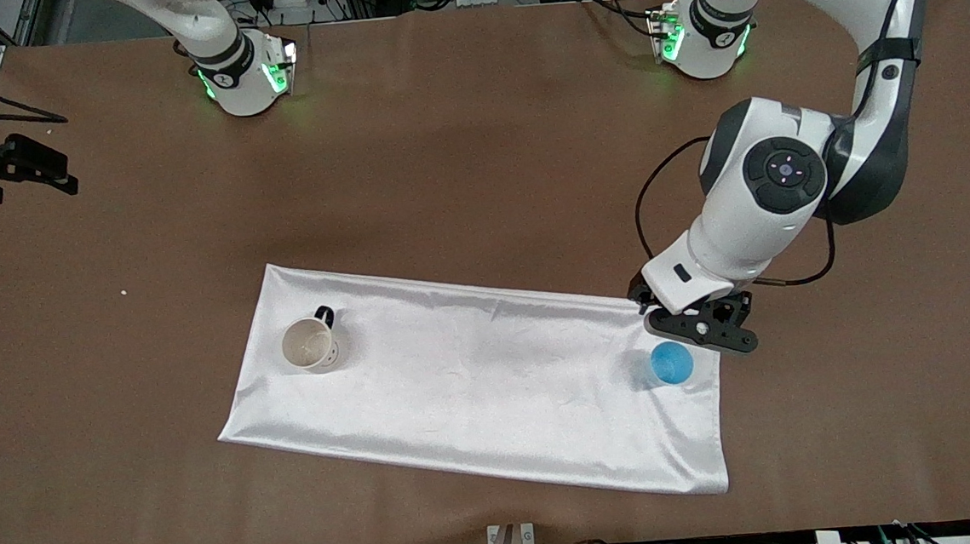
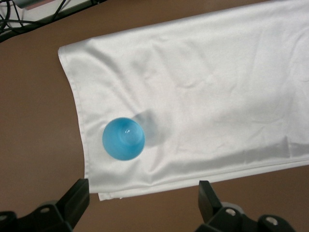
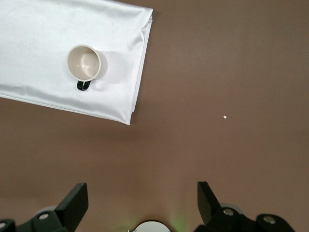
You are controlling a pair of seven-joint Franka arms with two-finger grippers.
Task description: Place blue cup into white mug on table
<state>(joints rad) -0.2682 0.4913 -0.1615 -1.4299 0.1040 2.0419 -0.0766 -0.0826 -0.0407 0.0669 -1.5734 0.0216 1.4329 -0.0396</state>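
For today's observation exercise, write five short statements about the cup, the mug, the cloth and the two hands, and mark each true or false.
1. The cup stands on the cloth. True.
2. The cup is already in the mug. False: they stand apart, at the two ends of the cloth.
3. The left hand is open, above the cloth's edge beside the cup. True.
4. The mug lies on its side. False: it stands upright, mouth up.
5. The right hand holds the mug. False: it is open and empty, up over bare table.
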